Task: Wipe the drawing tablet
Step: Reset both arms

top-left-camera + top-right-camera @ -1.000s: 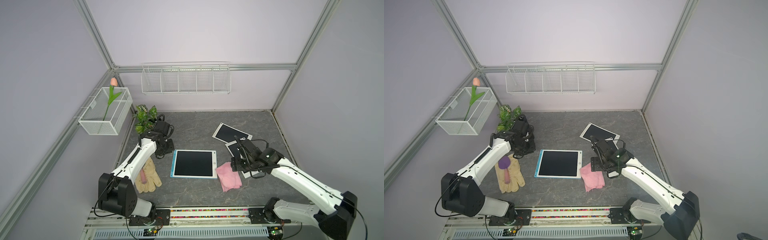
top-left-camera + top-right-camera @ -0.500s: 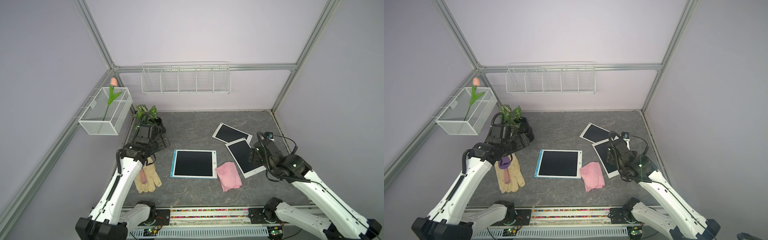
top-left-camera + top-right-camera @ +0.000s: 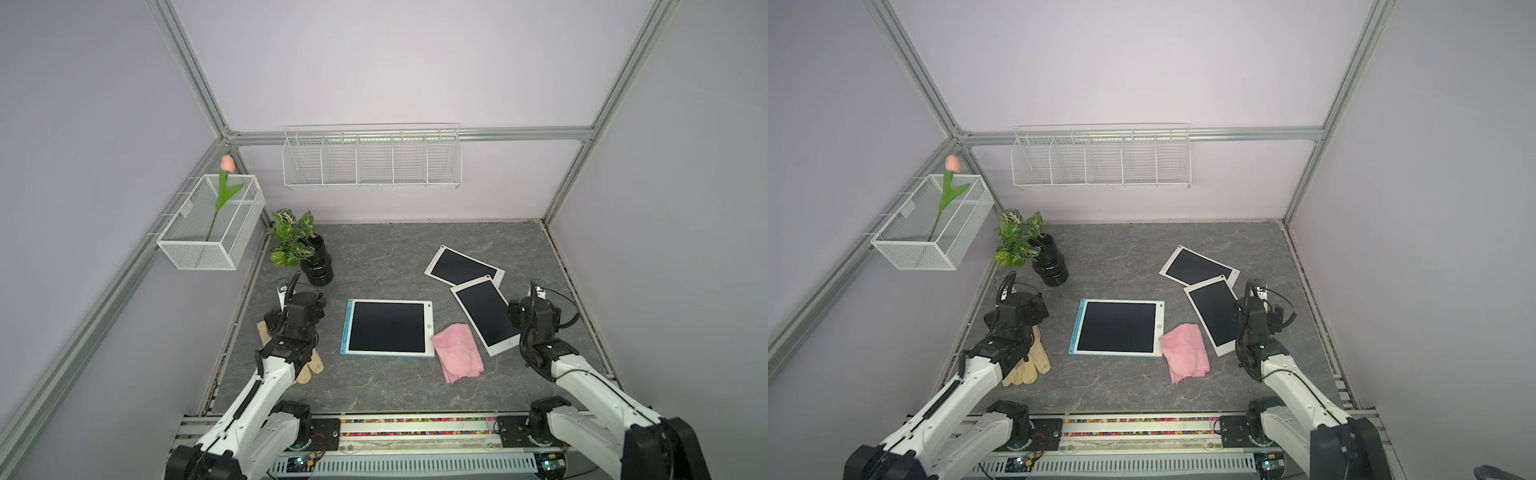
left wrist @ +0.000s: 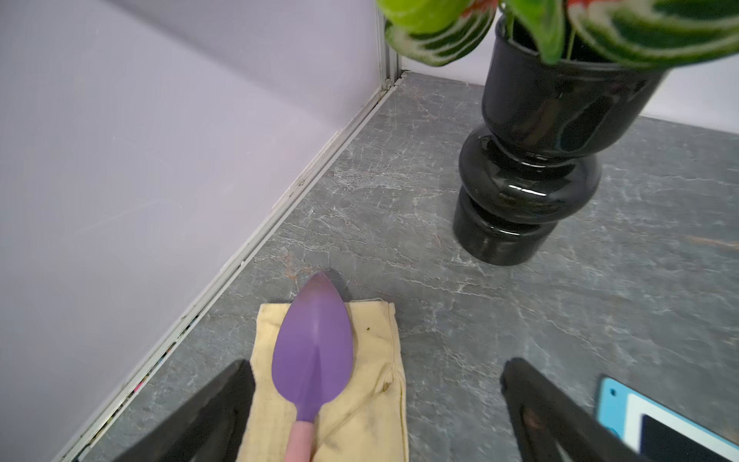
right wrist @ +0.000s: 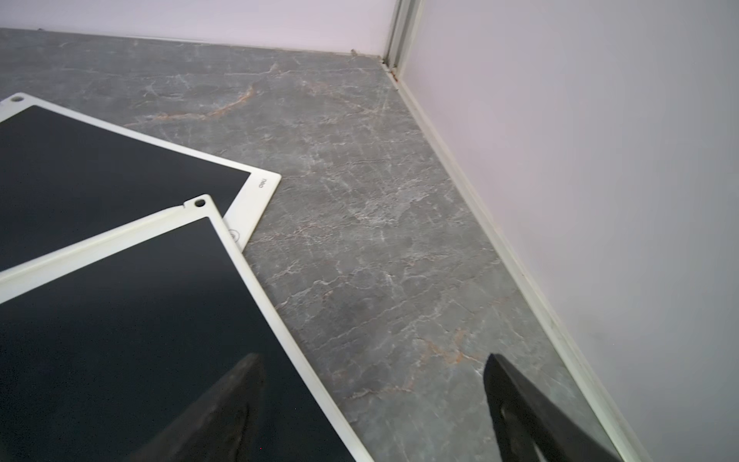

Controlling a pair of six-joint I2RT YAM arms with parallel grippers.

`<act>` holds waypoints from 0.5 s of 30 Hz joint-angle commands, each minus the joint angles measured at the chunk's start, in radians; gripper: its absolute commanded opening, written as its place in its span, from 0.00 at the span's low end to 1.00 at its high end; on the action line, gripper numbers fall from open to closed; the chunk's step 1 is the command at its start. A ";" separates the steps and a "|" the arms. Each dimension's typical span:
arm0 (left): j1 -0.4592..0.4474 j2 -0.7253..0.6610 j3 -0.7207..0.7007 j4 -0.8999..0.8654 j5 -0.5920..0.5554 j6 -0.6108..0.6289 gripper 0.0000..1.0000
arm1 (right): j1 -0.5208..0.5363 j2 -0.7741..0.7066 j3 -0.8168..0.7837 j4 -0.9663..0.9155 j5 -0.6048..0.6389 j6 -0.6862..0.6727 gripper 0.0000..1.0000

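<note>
Three tablets lay flat on the grey tabletop in both top views: one blue-edged tablet in the middle and two white ones on the right arm's side, the nearer white tablet overlapping a corner of the farther white tablet. One pink cloth sat crumpled between the blue-edged tablet and the nearer white tablet, just beside both, with neither arm touching it. One black vase with one leafy plant stood near the back-left corner. Two wire holders hung on the walls: one wire rack of five compartments and one mesh basket holding one tulip. The left gripper hung over a tan glove; the right gripper hung at the outer edge of the nearer white tablet.

Through the left wrist camera, the left gripper had its two fingers spread wide with nothing between them. One purple trowel lay on the tan glove; whether that was one glove or a stacked pair could not be told. A corner of the blue-edged tablet showed beside one finger.

Through the right wrist camera, the right gripper was likewise spread wide and empty, one finger in front of the nearer white tablet's dark screen, one over bare tabletop.
</note>
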 commanded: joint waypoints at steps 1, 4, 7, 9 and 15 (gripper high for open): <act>0.032 0.093 -0.008 0.272 -0.017 0.067 1.00 | -0.048 0.097 -0.027 0.312 -0.131 -0.047 0.89; 0.084 0.218 0.019 0.361 0.048 0.069 1.00 | -0.090 0.192 -0.023 0.423 -0.175 -0.042 0.89; 0.128 0.330 0.044 0.474 0.102 0.107 1.00 | -0.135 0.269 -0.006 0.503 -0.224 -0.041 0.89; 0.160 0.394 0.065 0.516 0.125 0.113 1.00 | -0.159 0.313 0.010 0.536 -0.257 -0.050 0.89; 0.208 0.519 0.047 0.700 0.238 0.137 0.99 | -0.201 0.403 -0.014 0.659 -0.376 -0.050 0.89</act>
